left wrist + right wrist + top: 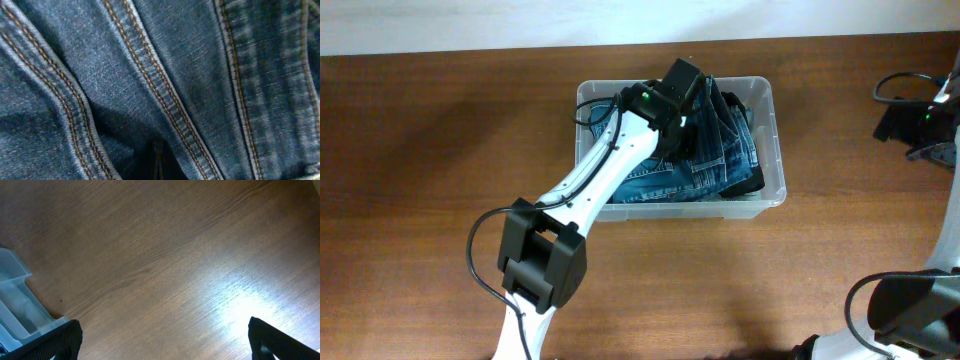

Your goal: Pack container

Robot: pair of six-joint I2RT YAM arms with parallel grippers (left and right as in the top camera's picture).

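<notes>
The container (750, 210) stands at the far middle of the table (440, 150), holding folded blue jeans (720, 165) that fill most of its floor. The left arm reaches from the near left edge into the bin, and the left gripper (682, 100) is down against the denim. Its wrist camera shows only stitched seams at close range and the dark fingertips at the bottom edge; the jaws are closed. Whether they pinch cloth cannot be determined. The right gripper (165, 347) hangs over bare wood right of the bin, fingers spread wide, holding nothing.
</notes>
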